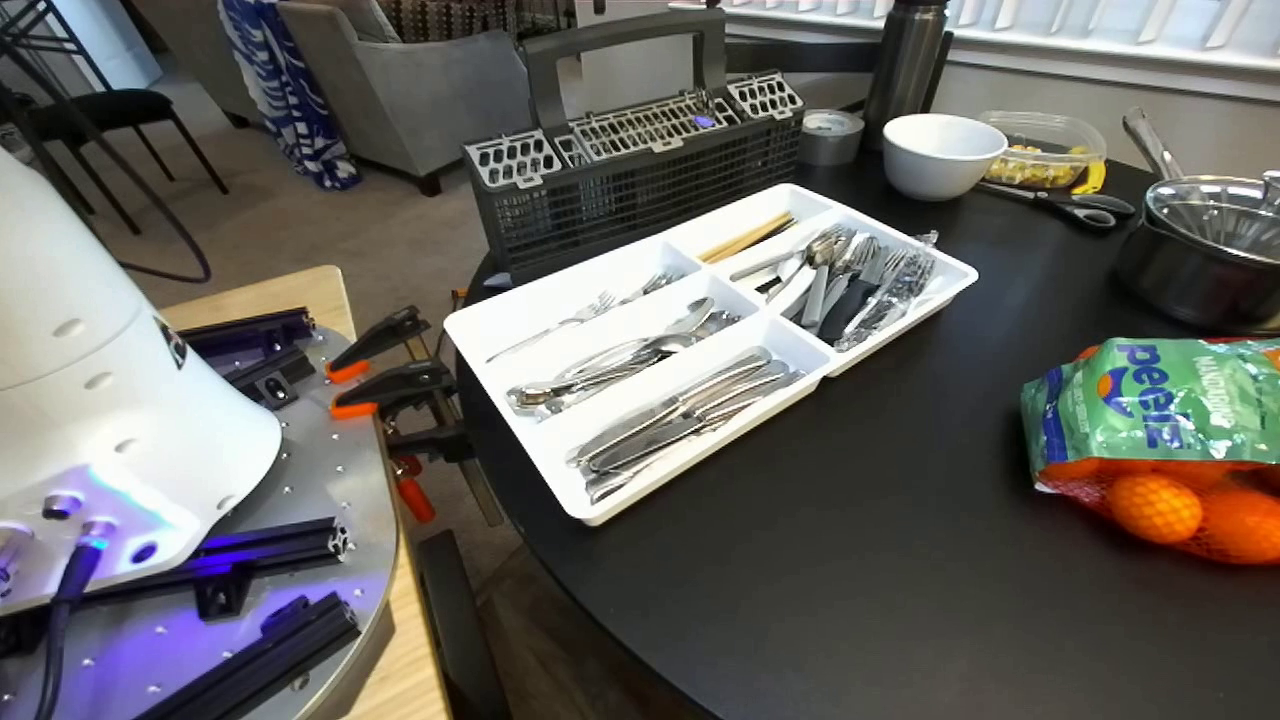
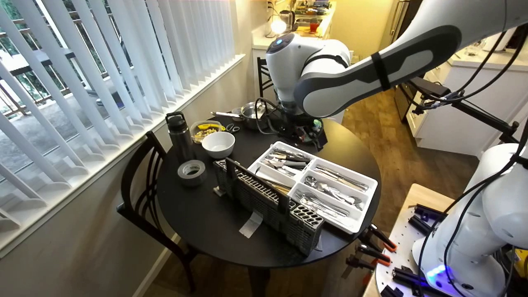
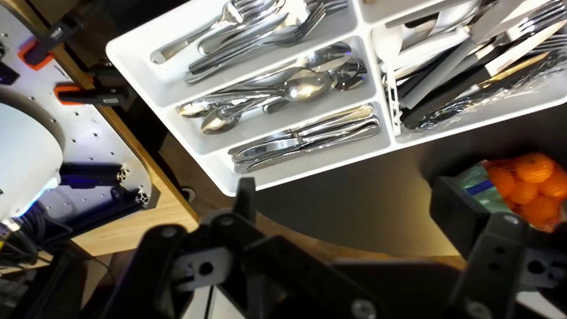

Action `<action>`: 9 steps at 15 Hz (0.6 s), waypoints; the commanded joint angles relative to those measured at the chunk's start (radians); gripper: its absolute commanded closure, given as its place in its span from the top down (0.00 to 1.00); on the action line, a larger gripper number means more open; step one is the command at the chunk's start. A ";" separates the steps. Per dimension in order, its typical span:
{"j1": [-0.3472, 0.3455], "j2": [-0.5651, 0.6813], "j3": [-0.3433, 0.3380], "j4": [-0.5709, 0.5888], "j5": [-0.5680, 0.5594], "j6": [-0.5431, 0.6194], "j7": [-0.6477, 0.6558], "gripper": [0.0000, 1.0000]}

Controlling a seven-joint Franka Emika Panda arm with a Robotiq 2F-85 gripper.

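Note:
My gripper (image 3: 350, 199) is open, its two black fingers wide apart with nothing between them. It hangs above the black round table, beside the front edge of a white cutlery tray (image 3: 319, 165). In an exterior view the gripper (image 2: 307, 136) is near the tray's far end and partly covers the green bag of oranges. The bag (image 3: 527, 186) lies just beyond the right finger. The tray holds forks (image 3: 248, 37), spoons (image 3: 305, 86) and knives (image 3: 305, 139) in separate compartments. Mixed utensils (image 3: 460, 57) and wooden chopsticks (image 1: 745, 238) lie in its other compartments.
A grey dishwasher basket (image 2: 268, 206) with a raised handle stands along the tray's side. A tape roll (image 2: 192, 171), dark bottle (image 2: 180, 138), white bowl (image 1: 940, 155), plastic food container (image 1: 1040, 150), scissors (image 1: 1085, 208) and lidded pot (image 1: 1200, 265) also stand on the table.

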 commanded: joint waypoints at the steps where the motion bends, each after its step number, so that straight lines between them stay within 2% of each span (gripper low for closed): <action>1: -0.012 -0.104 0.024 -0.064 -0.025 0.034 -0.172 1.00; 3: -0.014 -0.125 0.033 -0.073 -0.034 0.060 -0.255 1.00; 4: -0.024 -0.076 0.041 -0.024 -0.008 0.014 -0.179 1.00; 9: -0.025 -0.098 0.049 -0.039 -0.014 0.030 -0.226 1.00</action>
